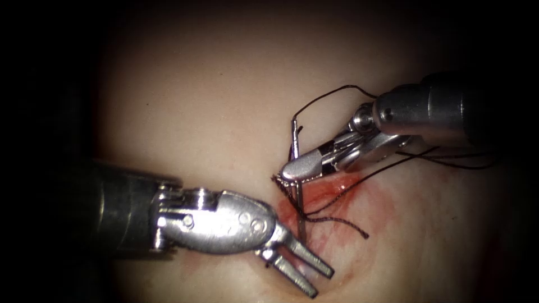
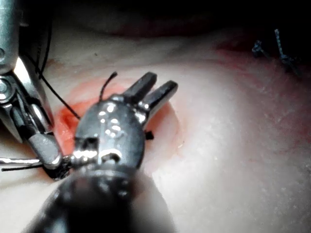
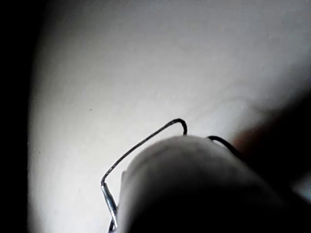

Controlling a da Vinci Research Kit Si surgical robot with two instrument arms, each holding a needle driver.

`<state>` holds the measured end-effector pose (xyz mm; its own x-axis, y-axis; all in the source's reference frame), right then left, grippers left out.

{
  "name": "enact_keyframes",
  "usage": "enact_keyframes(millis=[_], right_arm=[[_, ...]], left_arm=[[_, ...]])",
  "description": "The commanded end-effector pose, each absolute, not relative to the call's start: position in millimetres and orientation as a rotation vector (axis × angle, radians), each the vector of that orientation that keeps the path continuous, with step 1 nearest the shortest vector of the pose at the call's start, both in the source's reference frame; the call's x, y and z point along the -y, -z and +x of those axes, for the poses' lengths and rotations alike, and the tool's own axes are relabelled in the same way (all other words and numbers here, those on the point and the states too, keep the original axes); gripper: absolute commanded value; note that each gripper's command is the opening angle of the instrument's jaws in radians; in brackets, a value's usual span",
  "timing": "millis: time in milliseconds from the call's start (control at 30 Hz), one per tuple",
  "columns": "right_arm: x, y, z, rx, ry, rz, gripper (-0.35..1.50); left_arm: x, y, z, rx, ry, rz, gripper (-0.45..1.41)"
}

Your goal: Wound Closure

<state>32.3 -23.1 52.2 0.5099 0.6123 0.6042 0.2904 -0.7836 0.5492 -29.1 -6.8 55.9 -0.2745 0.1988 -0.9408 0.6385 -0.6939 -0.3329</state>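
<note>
No brand, label or readable writing appears on either tool or on the tissue (image 1: 213,101). In the endoscope view, the pale tissue carries a patch of red fluid (image 1: 359,196) around the cut, which is hard to trace under the staining. The right claw (image 1: 289,171) reaches in from the right, and its jaws are closed on the needle (image 1: 299,193), gripping it around the middle of the part that shows. The needle stands nearly upright, its upper end rising above the jaws and bending where the thread (image 1: 331,95) joins it; its lower end reaches down to the stained tissue, and it cannot be told whether the tip is in the tissue or only resting against it. From the needle's upper end the thread arcs up and over toward the right tool's wrist, where it passes out of sight behind the metal; further dark strands trail off to the right edge, and a loose thread end (image 1: 348,224) lies across the red fluid just right of the needle. The left claw (image 1: 311,275) comes from the lower left, its two jaws spread apart and holding nothing, hovering below and beside the needle. In the left wrist view the left claw (image 2: 154,90) again shows parted jaws over the reddened tissue, with the right claw (image 2: 48,153) beside it. In the right wrist view a blurred tool body hides the jaws; the thread (image 3: 141,145) loops above it.
</note>
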Motion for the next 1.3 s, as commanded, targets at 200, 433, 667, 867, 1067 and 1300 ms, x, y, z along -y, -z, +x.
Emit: enact_keyframes(millis=[200, 433, 667, 867, 1067, 1300], right_arm=[[23.5, -51.7, 33.3, -0.708, -1.169, 2.406, -0.35], [23.8, -51.4, 32.7, -0.664, -1.180, 2.419, -0.35], [24.4, -50.6, 32.9, -0.619, -1.181, 2.434, -0.35], [24.1, -50.9, 32.8, -0.622, -1.185, 2.434, -0.35], [23.8, -50.1, 32.9, -0.621, -1.187, 2.440, -0.35], [23.8, -49.9, 32.9, -0.619, -1.184, 2.443, -0.35]], left_arm=[[7.0, -56.4, -29.5, -1.032, 2.042, 1.668, 0.17], [7.0, -56.4, -29.5, -1.032, 2.041, 1.668, 0.17], [7.1, -56.6, -29.5, -1.031, 2.041, 1.666, 0.17], [7.2, -56.7, -29.4, -1.037, 2.042, 1.663, 0.19], [7.0, -57.0, -29.2, -1.036, 2.039, 1.661, 0.19], [6.9, -57.5, -28.9, -1.029, 2.042, 1.659, 0.19]])
